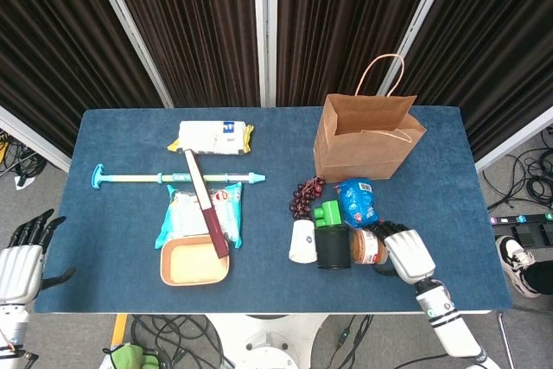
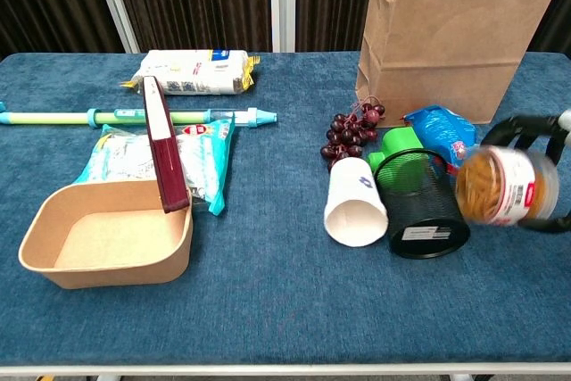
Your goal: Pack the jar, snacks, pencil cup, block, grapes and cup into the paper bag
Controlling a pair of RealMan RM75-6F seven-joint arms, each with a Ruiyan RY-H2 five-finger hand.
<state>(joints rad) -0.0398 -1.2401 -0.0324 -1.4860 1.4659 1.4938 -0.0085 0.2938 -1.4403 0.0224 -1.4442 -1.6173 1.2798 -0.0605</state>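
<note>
Head view first. Right hand [image 1: 406, 252] sits at the near right of the table [image 1: 121, 136], its fingers wrapped round the jar [image 1: 367, 246], which lies on its side with its long axis running left to right, lid end toward the palm. Just left of the jar, touching or nearly so, is the pencil cup [image 1: 333, 246], then the cup [image 1: 301, 241]. Behind them lie the green block [image 1: 327, 213], the blue snacks [image 1: 356, 200] and the grapes [image 1: 304, 195]. The bag [image 1: 367, 140] stands open directly beyond this cluster, so the jar must go up and away from the robot. Left hand [image 1: 22, 252] hangs off the far left edge, fingers spread and holding nothing; the right is plainly the nearer one.

Chest view. The jar [image 2: 500, 185] looks blurred and lifted off the cloth, tilted, its open-looking end showing yellow-orange contents. Dark fingers [image 2: 526, 127] curl over the top and behind it. The bag [image 2: 455, 33] rises right behind.

Writing: the jar carries a red-and-white label, the pencil cup a white sticker, the snacks a printed logo; none is legible.
</note>
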